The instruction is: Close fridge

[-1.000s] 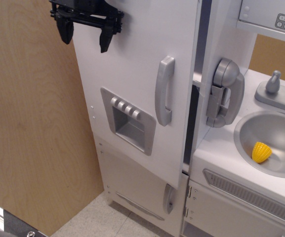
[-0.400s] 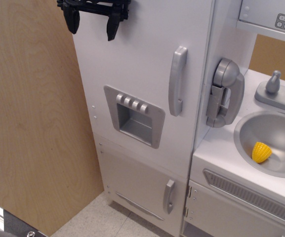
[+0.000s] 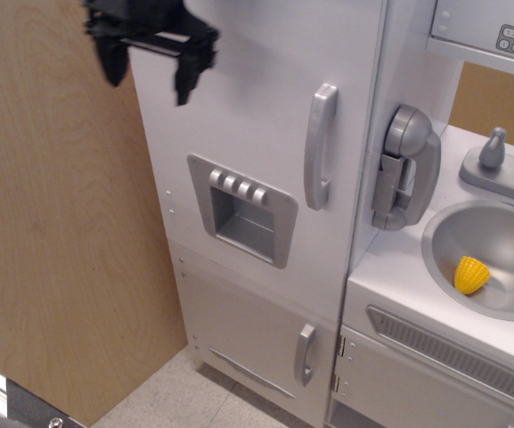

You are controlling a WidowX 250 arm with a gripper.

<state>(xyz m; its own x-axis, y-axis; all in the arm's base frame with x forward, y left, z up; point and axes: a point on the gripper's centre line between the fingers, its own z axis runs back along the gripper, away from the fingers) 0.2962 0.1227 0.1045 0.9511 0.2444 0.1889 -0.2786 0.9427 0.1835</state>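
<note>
Gripper (image 3: 150, 67), fingers apart and empty, hovers upper left of the door (image 3: 265, 134), which sits flush; only withdrawal seems left.

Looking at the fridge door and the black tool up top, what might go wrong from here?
1. The fridge door looks flush, but nothing shows a latch; it may swing back open.
2. The tool hangs open near the door's upper left; a careless withdrawal might drag a finger across the panel.
3. Moving right, it might catch the grey handle.
</note>
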